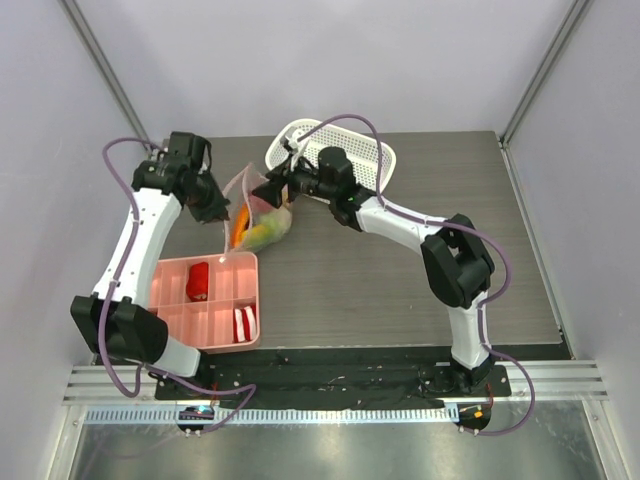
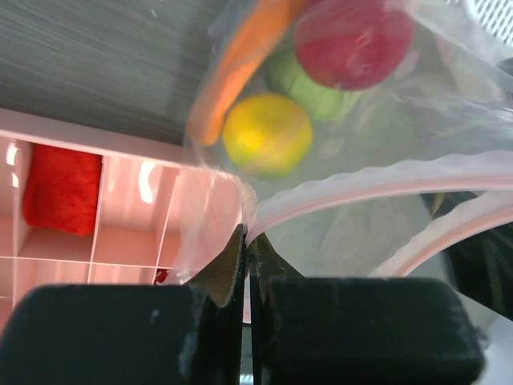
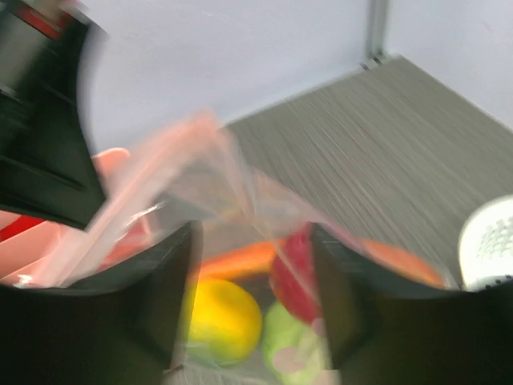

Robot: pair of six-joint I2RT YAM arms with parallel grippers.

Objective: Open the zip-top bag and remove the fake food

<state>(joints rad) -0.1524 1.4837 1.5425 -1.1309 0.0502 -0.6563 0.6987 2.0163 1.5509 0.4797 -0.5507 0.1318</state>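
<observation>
Pale lilac walls box in a dark wood-grain table (image 1: 400, 290). Just beside the white mesh plastic basket (image 1: 372, 150), toward its near-left side, sits the clear, crinkly zip-top bag (image 1: 262, 225). The left gripper (image 2: 247, 241) is pinched together on one lip of the bag's pinkish zip strip, while the right gripper (image 3: 252, 269) stands with jaws apart astride the other lip. The step looks like parting the seal. Next the right gripper likely must clamp the thin, slippery film and pull away. Inside lies the fake food (image 2: 267, 132): smooth, rounded plastic pieces.
</observation>
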